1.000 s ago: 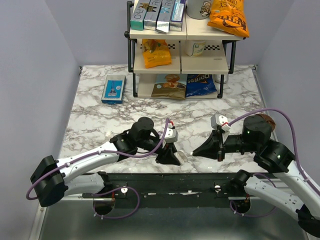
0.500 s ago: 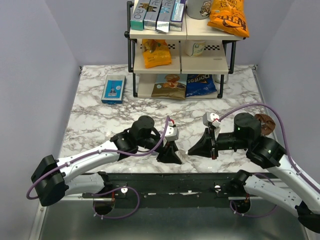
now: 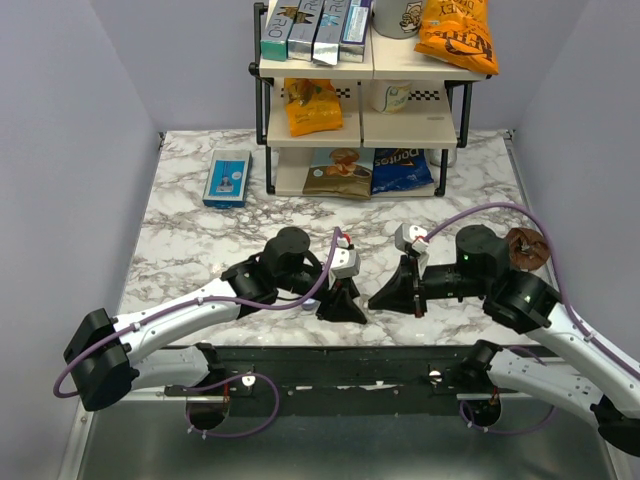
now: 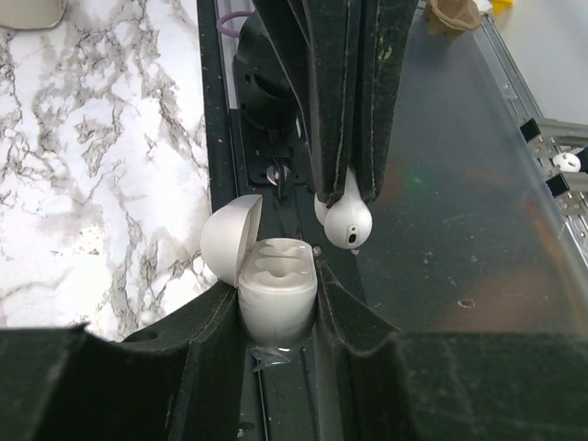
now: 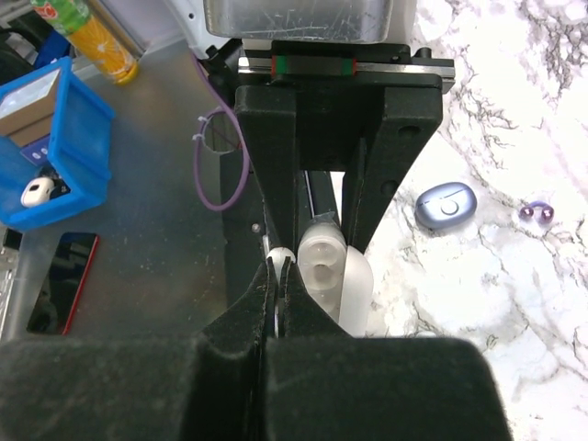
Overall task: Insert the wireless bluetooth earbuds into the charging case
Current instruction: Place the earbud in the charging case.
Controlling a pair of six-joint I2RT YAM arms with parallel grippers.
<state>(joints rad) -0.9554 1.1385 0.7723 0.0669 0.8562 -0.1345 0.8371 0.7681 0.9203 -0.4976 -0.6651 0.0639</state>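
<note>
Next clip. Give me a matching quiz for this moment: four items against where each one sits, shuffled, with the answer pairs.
Items
1. charging case
2. earbud
3. blue box
4. Doritos bag

Places
A. lowest level of the rack
B. pinched between the right fingers
C. clamped between the left fingers, lid open
D. flat on the marble table, left of the rack

Pairs: 1-C, 2-B, 3-D, 4-A
</note>
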